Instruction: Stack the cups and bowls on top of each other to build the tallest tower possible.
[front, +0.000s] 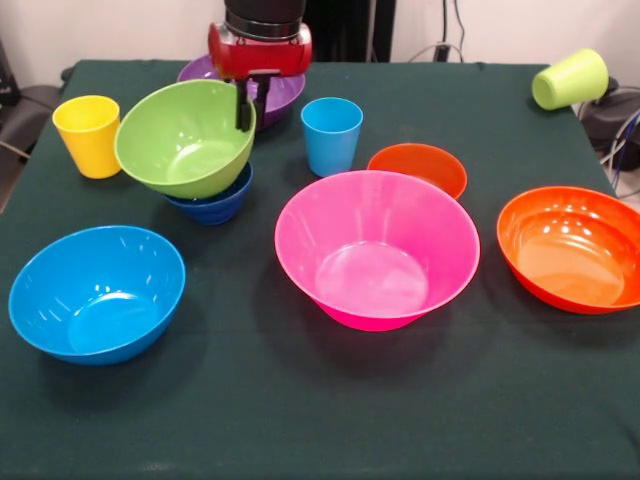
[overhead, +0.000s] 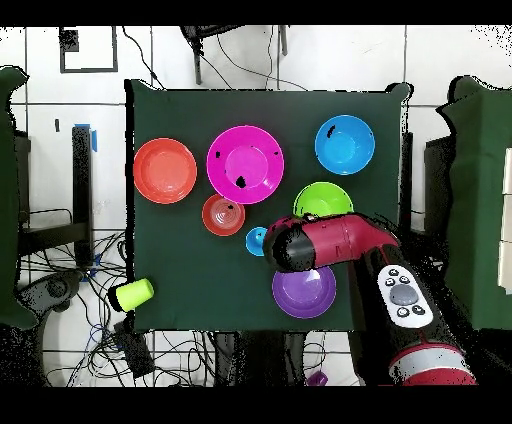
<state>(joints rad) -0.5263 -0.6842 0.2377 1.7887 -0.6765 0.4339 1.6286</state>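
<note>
Green bowl perched on the little blue one, gripper right at its rim

The gripper (front: 252, 105) comes down at the far rim of the lime green bowl (front: 185, 138), one dark finger over the edge; can't tell how wide it's set. That bowl sits tilted on the small dark blue bowl (front: 212, 203). The purple bowl (front: 285, 92) is behind the arm. The yellow cup (front: 88, 135) and light blue cup (front: 331, 134) stand upright; the lime green cup (front: 570, 79) lies tipped at the table's (front: 320, 420) far corner. The pink bowl (front: 377, 247), light blue bowl (front: 96, 291), orange-red bowl (front: 571, 248) and small orange bowl (front: 418, 168) sit apart.
</note>
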